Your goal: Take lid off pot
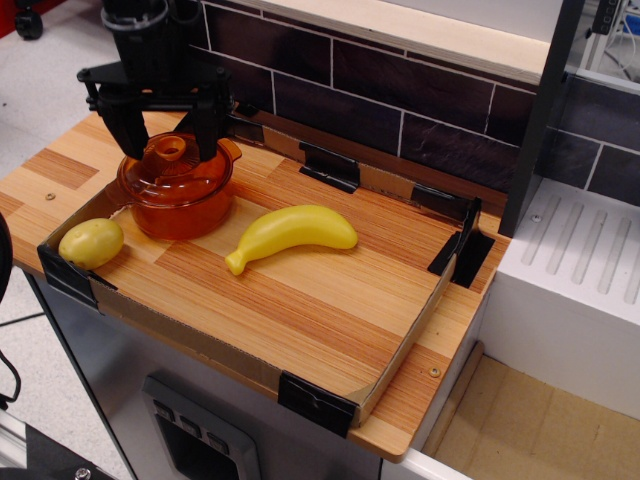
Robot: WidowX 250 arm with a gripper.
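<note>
In the single view, observation.image, the pot [180, 205] is seen standing upright near the left end of the table [330, 300], inside a low cardboard border held by black corner clips. The lid [172, 170] is seated on the pot and has not yet been lifted; its small round knob [171, 148] is centred on the shallow dome. The black end effector [168, 135] is positioned directly above the lid, its two fingers spread wide so that one is placed on either side of the knob; nothing is gripped, and whether the fingertips are touching the dome cannot be told. A potato [91, 242] is seen just beside the pot toward the front left corner, and a banana [290, 235] lies near the pot on its right, apart from it. The lid is judged to be light, stiff, thin plastic with a smooth, probably slippery surface, so little lifting force should be needed, but a weak pinch could let it slide out. The knob is judged the right place to be taken hold of, since the dome offers no edge for the fingers. As the pot also looks light, it could be dragged or tipped if the lid binds on the rim, so a straight vertical lift is advised once the fingers are closed on the knob.
</note>
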